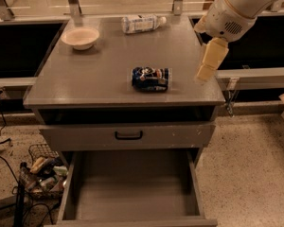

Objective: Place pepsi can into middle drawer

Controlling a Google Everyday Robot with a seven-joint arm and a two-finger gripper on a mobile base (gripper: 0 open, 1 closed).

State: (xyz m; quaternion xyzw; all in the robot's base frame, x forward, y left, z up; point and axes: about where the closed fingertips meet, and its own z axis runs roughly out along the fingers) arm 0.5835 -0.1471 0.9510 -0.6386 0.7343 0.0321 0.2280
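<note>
Pepsi can [150,79] is laid sideways on the cabinet top [94,74]; the gripper [206,72] is held near it, openness cannot be told.

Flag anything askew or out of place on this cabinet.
Two things lie on their sides on the top: the can in the middle, the bottle at the back edge. The drawer below stands pulled open. The claw hangs by the right edge, apart from the can.
</note>
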